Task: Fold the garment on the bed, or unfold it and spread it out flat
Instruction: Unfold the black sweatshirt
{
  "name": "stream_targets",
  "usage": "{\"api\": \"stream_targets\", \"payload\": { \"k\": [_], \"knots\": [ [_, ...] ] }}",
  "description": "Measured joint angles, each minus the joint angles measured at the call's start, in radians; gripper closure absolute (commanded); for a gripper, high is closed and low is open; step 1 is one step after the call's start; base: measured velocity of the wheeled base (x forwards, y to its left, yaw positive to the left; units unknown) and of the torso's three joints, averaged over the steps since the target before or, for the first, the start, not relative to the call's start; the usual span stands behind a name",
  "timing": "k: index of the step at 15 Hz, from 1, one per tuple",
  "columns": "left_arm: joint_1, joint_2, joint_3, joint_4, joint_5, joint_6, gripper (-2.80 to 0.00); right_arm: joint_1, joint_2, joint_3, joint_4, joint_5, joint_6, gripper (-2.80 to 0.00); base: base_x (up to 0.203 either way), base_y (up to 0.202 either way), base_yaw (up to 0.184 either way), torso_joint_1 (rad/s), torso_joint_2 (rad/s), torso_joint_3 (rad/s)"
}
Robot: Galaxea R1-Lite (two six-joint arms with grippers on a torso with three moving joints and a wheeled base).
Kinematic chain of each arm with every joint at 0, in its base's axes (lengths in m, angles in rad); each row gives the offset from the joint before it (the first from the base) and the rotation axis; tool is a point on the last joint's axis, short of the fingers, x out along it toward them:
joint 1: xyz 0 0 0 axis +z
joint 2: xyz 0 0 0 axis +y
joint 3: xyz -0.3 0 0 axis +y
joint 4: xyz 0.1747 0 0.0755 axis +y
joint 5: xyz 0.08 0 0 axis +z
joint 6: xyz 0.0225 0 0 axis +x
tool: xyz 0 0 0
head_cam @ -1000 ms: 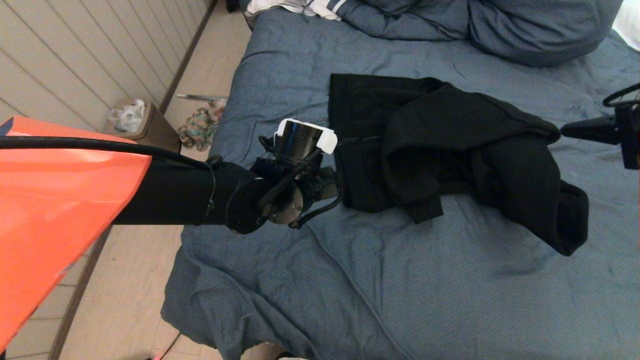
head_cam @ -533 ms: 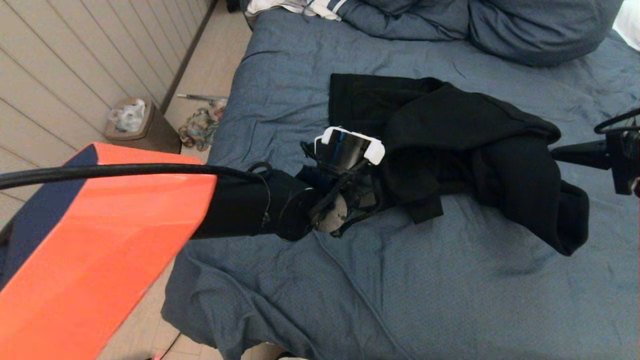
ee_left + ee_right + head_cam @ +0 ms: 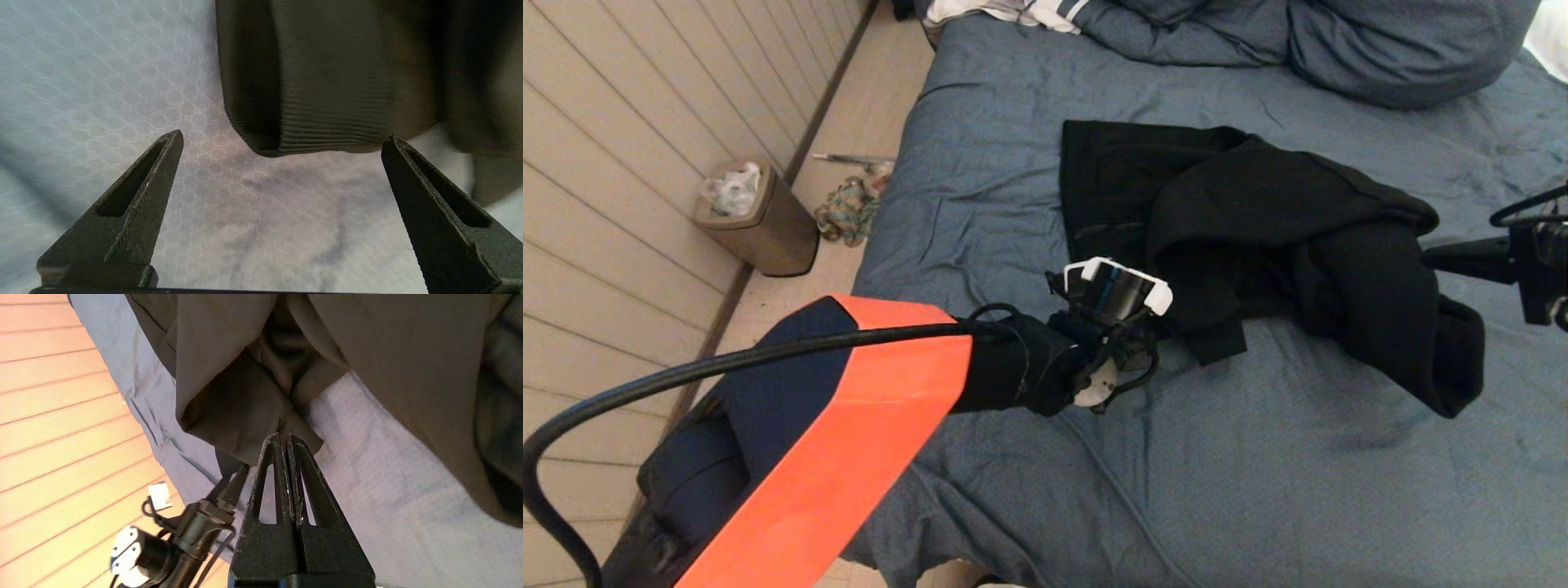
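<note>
Beside the garment (image 3: 327,73) cuff — left gripper (image 3: 282,141), jaws wide.

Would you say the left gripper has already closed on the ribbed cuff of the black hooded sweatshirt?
No, the left gripper is open, its jaws wide apart just short of the black hooded sweatshirt's ribbed cuff.

garment (image 3: 1258,220): thick matt black cloth, soft folds; ribbed knit edge (image 3: 327,126) by left gripper (image 3: 282,141) fingers. bed (image 3: 1258,490): slate-blue woven cloth, matt, wrinkled, fine dimpled texture. gripper fingers (image 3: 282,457): matt black plastic, grainy, layered surface. left arm shell (image 3: 849,441) near bed edge: glossy orange plastic. bin (image 3: 768,220) beside bed: smooth brownish finish. floor (image 3: 866,106): pale wood-look planks. wall (image 3: 621,122): light grooved panels.
</note>
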Motion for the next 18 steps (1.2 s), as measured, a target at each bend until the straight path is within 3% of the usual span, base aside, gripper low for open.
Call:
{"api": "stream_targets", "payload": {
  "k": [18],
  "knots": [
    [0.01,-0.021,-0.018,-0.009,0.024,0.013,0.0,-0.002,-0.006,0.046,-0.055,0.001,0.002,0.0,0.0,0.0,0.0,0.0,0.0,0.0]
  ]
}}
